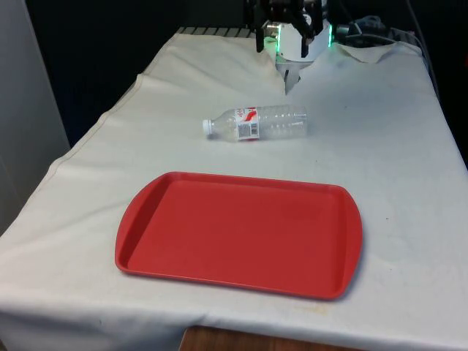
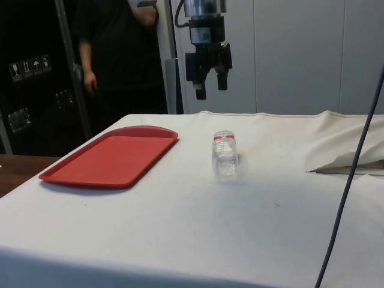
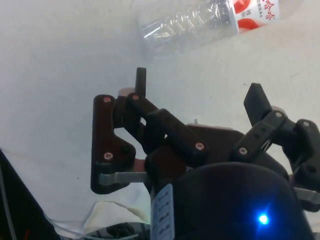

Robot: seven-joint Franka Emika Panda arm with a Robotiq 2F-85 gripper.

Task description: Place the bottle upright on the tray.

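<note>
Clear plastic bottle (image 1: 256,122) lying flat on cloth, open empty hand (image 2: 210,89) above, well apart

the bottle (image 3: 215,22) runs off the wrist view's edge, cap unseen (label lettering too small to read). a person (image 2: 114,54) in the side view is cut off at the head.
</note>
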